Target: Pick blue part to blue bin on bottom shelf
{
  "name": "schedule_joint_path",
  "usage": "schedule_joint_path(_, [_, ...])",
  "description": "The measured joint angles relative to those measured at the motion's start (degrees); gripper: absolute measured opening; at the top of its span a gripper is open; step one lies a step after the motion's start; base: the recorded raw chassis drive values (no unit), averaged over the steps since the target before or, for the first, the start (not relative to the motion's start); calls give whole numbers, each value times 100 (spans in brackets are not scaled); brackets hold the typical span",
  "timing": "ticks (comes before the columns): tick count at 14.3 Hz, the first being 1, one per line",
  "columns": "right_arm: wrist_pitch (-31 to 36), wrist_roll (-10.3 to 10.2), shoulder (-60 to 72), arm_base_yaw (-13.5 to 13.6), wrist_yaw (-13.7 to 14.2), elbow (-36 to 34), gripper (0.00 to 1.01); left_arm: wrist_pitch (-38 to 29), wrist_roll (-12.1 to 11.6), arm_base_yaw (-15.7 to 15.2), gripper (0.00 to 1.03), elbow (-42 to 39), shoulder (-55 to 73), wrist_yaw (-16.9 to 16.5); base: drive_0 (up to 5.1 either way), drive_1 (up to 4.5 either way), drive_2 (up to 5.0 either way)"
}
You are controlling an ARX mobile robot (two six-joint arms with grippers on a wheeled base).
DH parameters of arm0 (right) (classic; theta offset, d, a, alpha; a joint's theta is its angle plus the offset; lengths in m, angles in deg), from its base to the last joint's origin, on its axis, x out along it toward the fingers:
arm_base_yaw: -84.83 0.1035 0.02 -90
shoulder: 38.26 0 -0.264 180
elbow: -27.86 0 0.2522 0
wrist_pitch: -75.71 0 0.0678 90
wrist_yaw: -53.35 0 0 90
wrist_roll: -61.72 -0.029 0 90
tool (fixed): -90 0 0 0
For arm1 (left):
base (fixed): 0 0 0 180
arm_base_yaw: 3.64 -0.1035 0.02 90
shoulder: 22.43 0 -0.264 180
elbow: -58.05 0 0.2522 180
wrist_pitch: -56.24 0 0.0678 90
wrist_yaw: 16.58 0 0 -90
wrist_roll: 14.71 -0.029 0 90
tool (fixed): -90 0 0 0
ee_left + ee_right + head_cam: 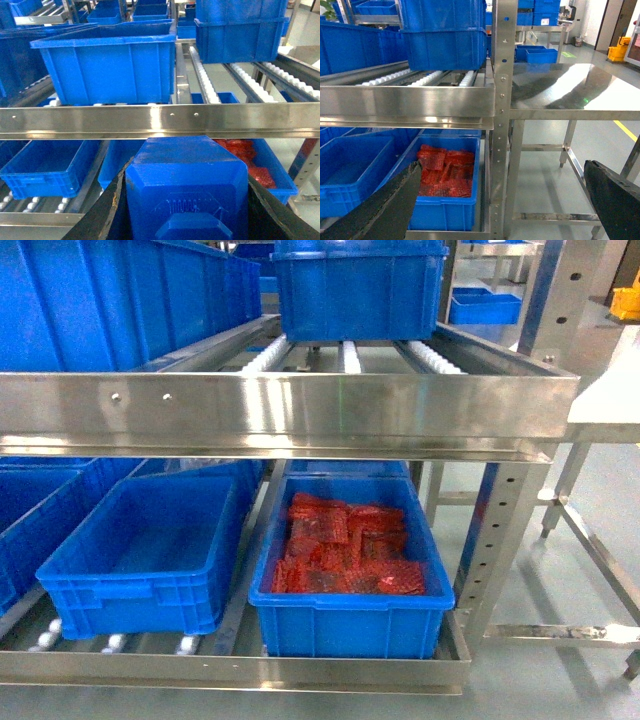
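A: Locate the blue part.

B: The blue part (187,192) appears only in the left wrist view. It is a moulded blue block clamped between the two dark fingers (102,215) of the left pincer (186,210), low in that frame, just in front of the steel front rail (160,120) of the upper rack level. The head view does not show it.

A: Locate the blue bin relative to the red-filled crate.

B: The blue bin (140,555) sits on the bottom shelf (230,665), directly left of the red-filled crate (350,560); the divider rail (250,560) runs between them. The head view looks down into both. The left wrist view shows the bin (47,167) below the rail and only a corner of the red contents.

A: State of the right pincer?

B: The right pincer (505,210) stands apart: its fingers (385,205) lie at the two lower corners of the right wrist view with nothing between them. The head view shows neither pincer.

A: What does the right wrist view add?

B: The steel-topped table (560,92), right of the red-filled crate beyond the rack upright (502,115), and a yellow cart (619,47) far behind it.
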Motion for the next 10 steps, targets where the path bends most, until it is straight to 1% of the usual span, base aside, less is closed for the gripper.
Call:
schedule_joint_path(7, [-17, 0, 0, 0, 7, 0, 98, 11, 0, 0, 44, 0, -11, -2, -510, 236, 236])
schedule_joint_path(9, [-4, 0, 0, 0, -15, 0, 98, 0, 0, 0, 44, 0, -11, 0, 0, 0, 0])
schedule_joint_path(10, [15, 0, 0, 0, -24, 0, 98, 2, 2, 4, 44, 0, -13, 68, 0, 0, 0])
